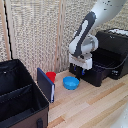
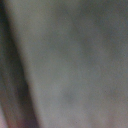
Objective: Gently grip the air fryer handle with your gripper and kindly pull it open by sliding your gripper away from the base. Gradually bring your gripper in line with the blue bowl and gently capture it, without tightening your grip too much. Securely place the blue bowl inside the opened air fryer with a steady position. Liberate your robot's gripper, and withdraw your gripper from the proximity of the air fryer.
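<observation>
The black air fryer (image 1: 114, 42) stands at the exterior view's right. Its drawer (image 1: 100, 71) sticks out toward the left. My gripper (image 1: 80, 71) hangs at the drawer's front face. I cannot make out the air fryer handle for certain there. I cannot tell whether the fingers are open or closed on anything. The blue bowl (image 1: 71, 83) sits on the wooden table just below and left of the gripper, apart from it. The wrist view is only a grey blur with nothing recognisable in it.
A small red cup (image 1: 50, 76) stands left of the bowl. A large black fabric case (image 1: 19, 95) with a blue-edged flap (image 1: 45, 84) fills the left front. A slatted wall (image 1: 40, 30) is behind, with a wooden table (image 1: 95, 105).
</observation>
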